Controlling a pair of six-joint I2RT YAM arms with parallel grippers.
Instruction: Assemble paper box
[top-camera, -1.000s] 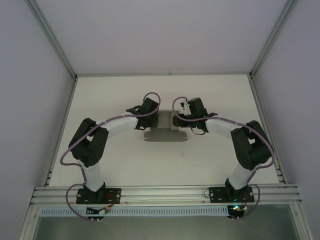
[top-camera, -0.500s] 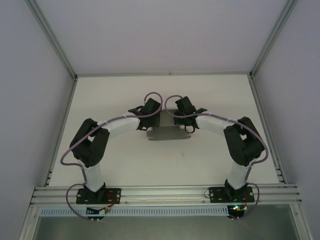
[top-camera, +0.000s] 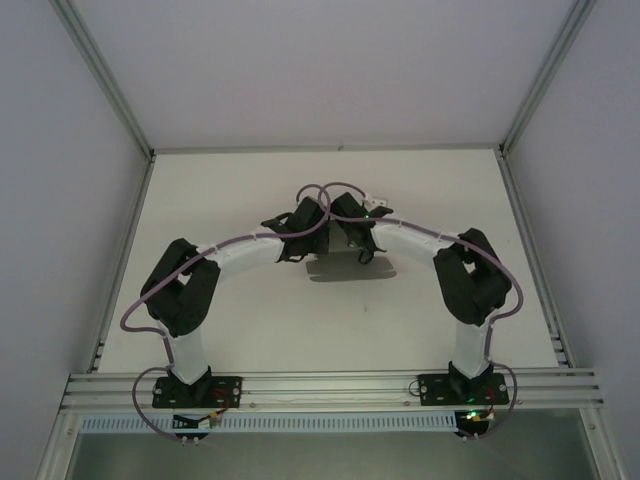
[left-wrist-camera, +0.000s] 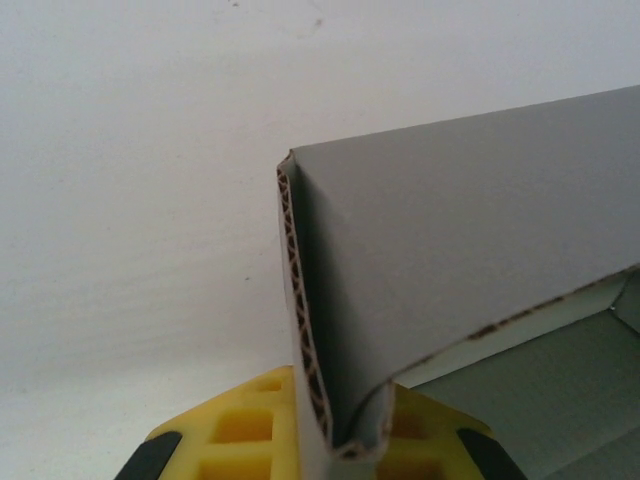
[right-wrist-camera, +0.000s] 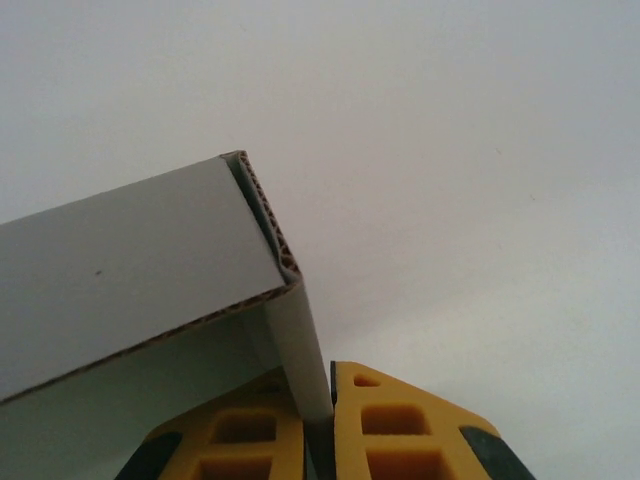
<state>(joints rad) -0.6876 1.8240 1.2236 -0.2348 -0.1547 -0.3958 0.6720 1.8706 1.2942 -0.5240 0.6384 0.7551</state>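
White tabletop under pale walls, edged by aluminium rails along the near side. At its middle sits the paper box, grey corrugated card, most of it hidden in the top view by the two wrists and their looping purple cables; only a grey strip shows below them.

In the left wrist view, a folded corner of the box rises from the lower centre towards the upper right, and the left gripper pinches it, its yellow fingers pressed against either side of the doubled wall. In the right wrist view, the right gripper clamps a single thin wall between its yellow pads, the box's other corner reaching to the upper left.

A second ago the right gripper stood apart, right of the box, with its fingers not yet closed; it has since swung left and closed, so both wrists now meet just above the frame's centre, nearly touching. The right arm's elbow has shifted left with it. The left arm has barely moved.
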